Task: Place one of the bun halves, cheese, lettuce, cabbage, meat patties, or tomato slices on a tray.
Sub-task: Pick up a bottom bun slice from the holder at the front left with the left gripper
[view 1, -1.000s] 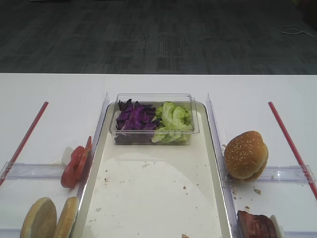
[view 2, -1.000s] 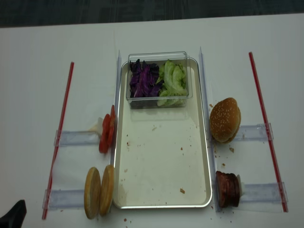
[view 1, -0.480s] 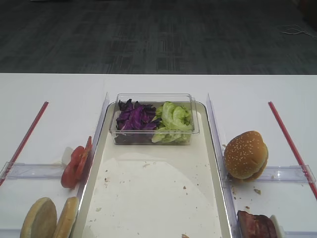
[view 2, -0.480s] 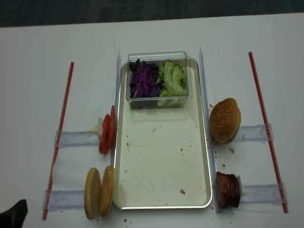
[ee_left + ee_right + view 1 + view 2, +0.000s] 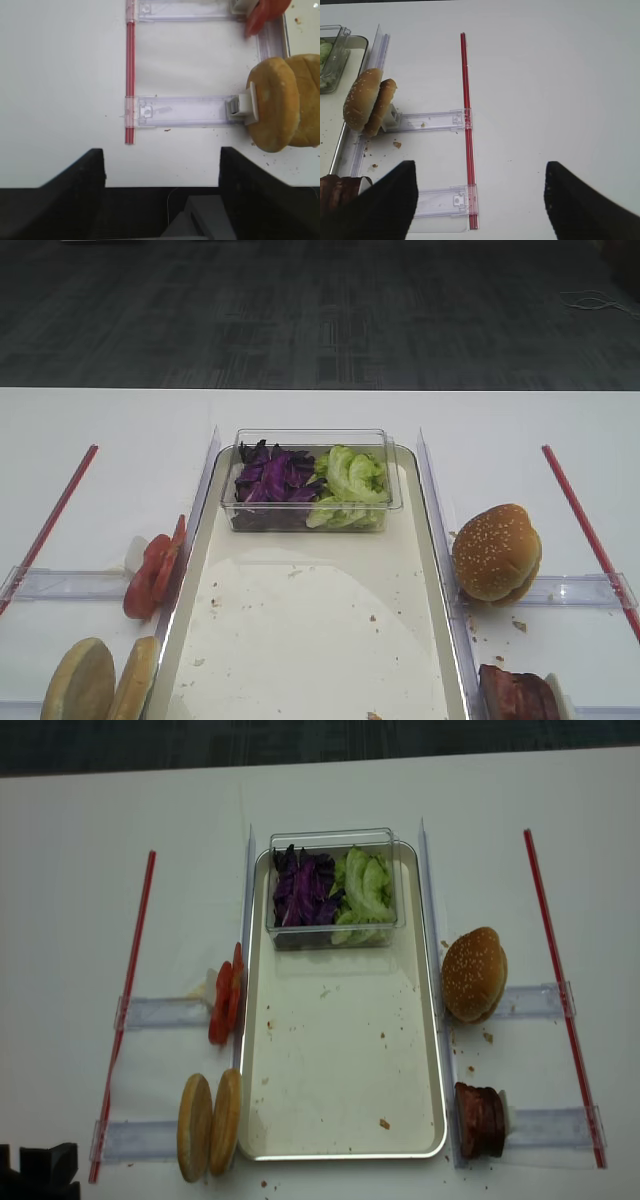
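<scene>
**Four bun halves wait on edge beside one long tray**

Two bun halves (image 5: pixel 209 1124) stand on edge side by side at the near-left corner of the tray (image 5: pixel 340 1060), just outside its rim, propped against a clear holder strip (image 5: pixel 185 110). One stack of tomato slices (image 5: pixel 226 1003), a few red rounds on edge, sits farther back along the same left rim. One clear plastic box (image 5: pixel 331 888) rests at the far end of the tray, with one heap of purple cabbage (image 5: pixel 303 888) in its left part and one heap of pale green lettuce (image 5: pixel 366 892) in its right. On the right of the tray stand two sesame bun (image 5: pixel 474 974) halves and, nearer, one stack of meat patties (image 5: pixel 481 1119). Two red strips (image 5: pixel 124 1010) run along the white table (image 5: pixel 70 900), one on each side. The tray floor carries only crumbs and a round greasy mark.

Left gripper (image 5: pixel 162 172) hovers over the near table edge, fingers (image 5: pixel 82 175) spread wide apart and holding nothing. Right gripper (image 5: pixel 477 192) hangs over bare table right of the patties, its fingers (image 5: pixel 572 200) likewise wide apart.
</scene>
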